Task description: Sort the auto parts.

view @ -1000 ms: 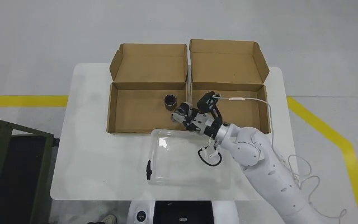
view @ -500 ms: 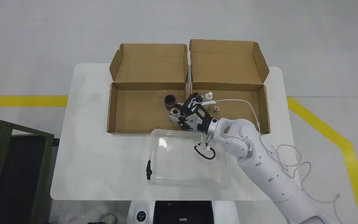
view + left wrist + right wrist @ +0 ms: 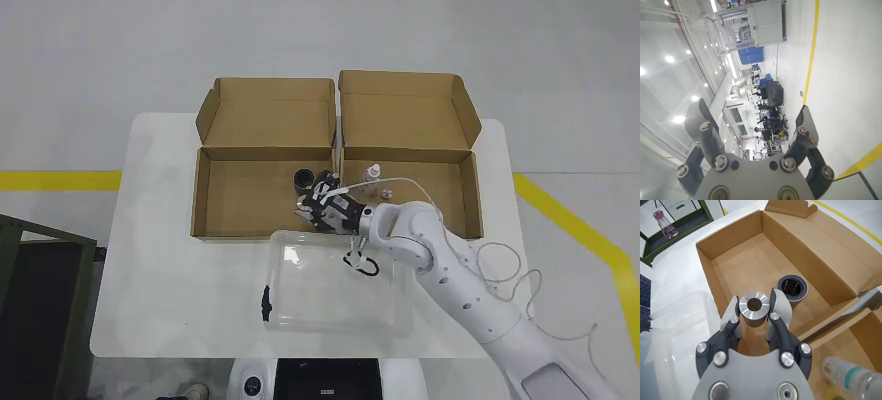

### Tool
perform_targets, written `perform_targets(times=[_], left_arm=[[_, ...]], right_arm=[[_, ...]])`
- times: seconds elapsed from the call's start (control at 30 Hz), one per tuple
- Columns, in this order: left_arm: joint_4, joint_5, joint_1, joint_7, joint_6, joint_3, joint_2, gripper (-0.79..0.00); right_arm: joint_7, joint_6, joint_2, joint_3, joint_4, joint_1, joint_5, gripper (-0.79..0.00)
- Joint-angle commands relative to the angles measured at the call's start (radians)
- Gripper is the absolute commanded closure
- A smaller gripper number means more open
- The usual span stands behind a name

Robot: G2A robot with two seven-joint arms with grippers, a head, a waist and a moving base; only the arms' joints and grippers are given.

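Nearest the robot, a clear plastic tray sits on the white table, its far edge just beside the near wall of the left cardboard box. A jagged black part lies at the tray's left rim, on the side away from the box.

Just past that near wall, the right gripper hangs over the floor of the left cardboard box, toward the box's right end. Its two fingers are clamped on a steel bushing, one pad on each side of the barrel. The bushing is held with its bored end face toward the wrist camera, clear of the cardboard floor.

A little farther in, by the box's far right corner, a black linear bearing stands on end on the box floor with its bore facing up. It is close beside the gripper's right finger; contact cannot be judged.

The right cardboard box stands against the left box's right wall, and a small clear bottle stands in it. Both boxes' lids fold back on the far side.

The left gripper has its fingers spread wide with nothing between them, facing a workshop hall. Its place relative to the left box cannot be told.
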Motion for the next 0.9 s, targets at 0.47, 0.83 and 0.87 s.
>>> perform_targets(times=[0.47, 0.83, 0.87], left_arm=[[0.000, 0.000, 0.000, 0.000, 0.000, 0.000, 0.000, -0.785], [0.000, 0.000, 0.000, 0.000, 0.000, 0.000, 0.000, -0.785], [0.000, 0.000, 0.000, 0.000, 0.000, 0.000, 0.000, -0.785]], right_arm=[[-0.005, -0.036, -0.029, -0.058, 0.082, 0.063, -0.084, -0.015], [-0.003, -0.053, -0.044, -0.079, 0.114, 0.091, -0.137, -0.172], [-0.004, -0.053, -0.046, -0.079, 0.117, 0.091, -0.139, -0.179]])
